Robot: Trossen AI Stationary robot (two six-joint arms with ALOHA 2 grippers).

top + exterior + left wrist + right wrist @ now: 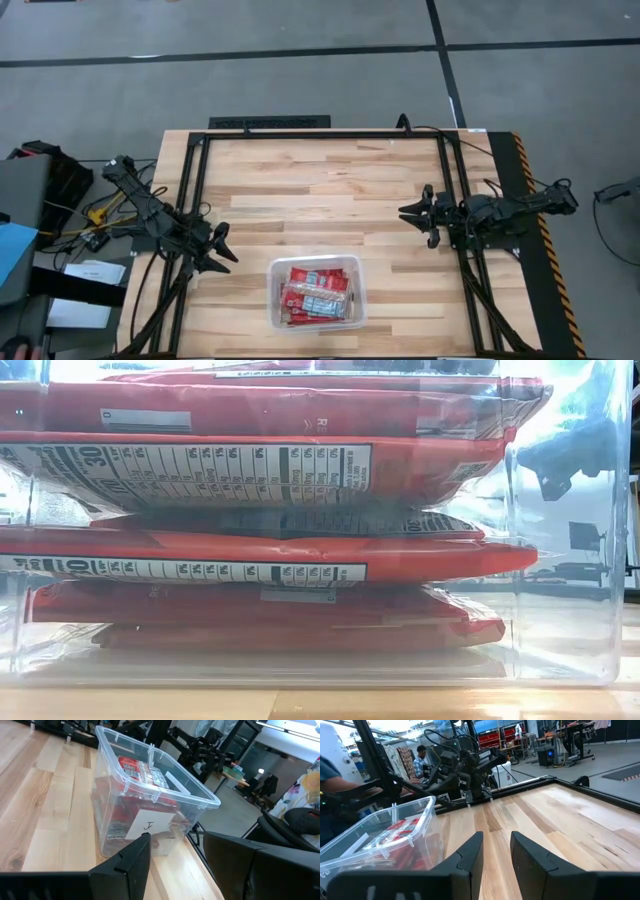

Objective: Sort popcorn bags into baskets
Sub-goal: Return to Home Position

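Red bags [315, 290] fill the clear bin [272, 300], near middle. Left gripper [224, 247] and right gripper [413, 222] flank it, the 2 parted, empty.

A wooden table [330, 200] stands on grey floor [300, 80] crossed by dark lines [200, 55]; red cabinets [493, 738] stand far off.

A robotics lab or workshop: a butcher-block table [330, 190] on a black metal frame sits mid-frame on a grey concrete floor [250, 50]. Hazard striping [545, 240] runs down its right edge, with tangled cables [95, 215] at left. In the background are red storage cabinets [492, 739] and a person [420, 757] among workstations.
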